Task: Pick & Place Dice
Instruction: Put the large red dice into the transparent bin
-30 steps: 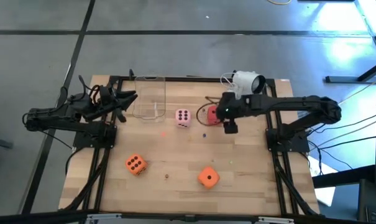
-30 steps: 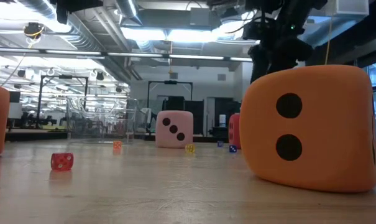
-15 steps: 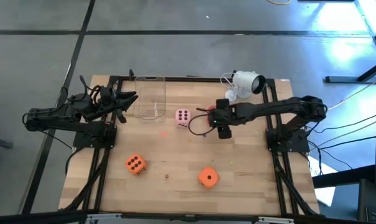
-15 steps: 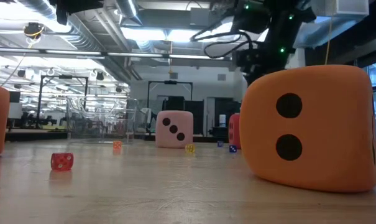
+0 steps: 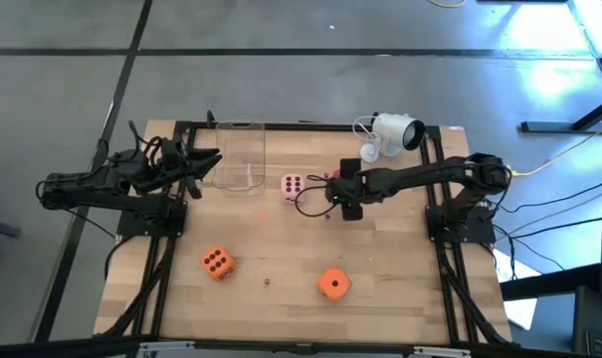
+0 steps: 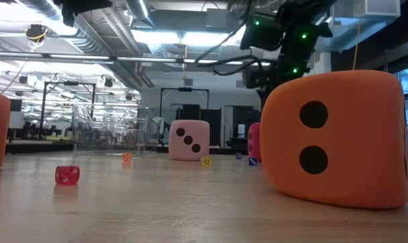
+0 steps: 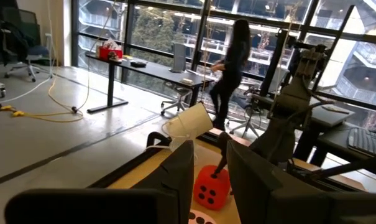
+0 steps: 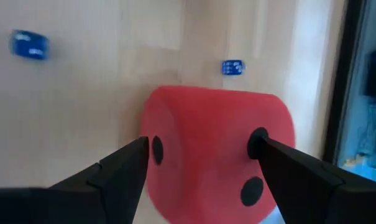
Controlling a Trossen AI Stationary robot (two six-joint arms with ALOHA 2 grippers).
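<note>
The red die [image 8: 219,149] rests on the wooden table [image 5: 281,298], right of the pale pink die [image 5: 293,185]. My right gripper [image 8: 201,146] slants down over the red die [image 5: 331,178], open, one finger on each side of it; no touch shows. One orange die [image 5: 217,263] lies near the left, another [image 5: 332,282] near the front and huge in the low view [image 6: 335,138]. My left gripper [image 7: 210,149] waits at the table's far left [image 5: 207,156], level, with a small gap between its fingers and nothing in it.
A clear container [image 5: 239,164] stands at the far edge, left of the pink die. Tiny dice lie about: blue ones [image 8: 232,66] by the red die and a red one [image 6: 67,175] near the front. A white camera [image 5: 395,131] sits at the far right.
My right gripper has come down and toward the table's left, over the red die, tipping more steeply downward and staying open. None of the dice has moved.
</note>
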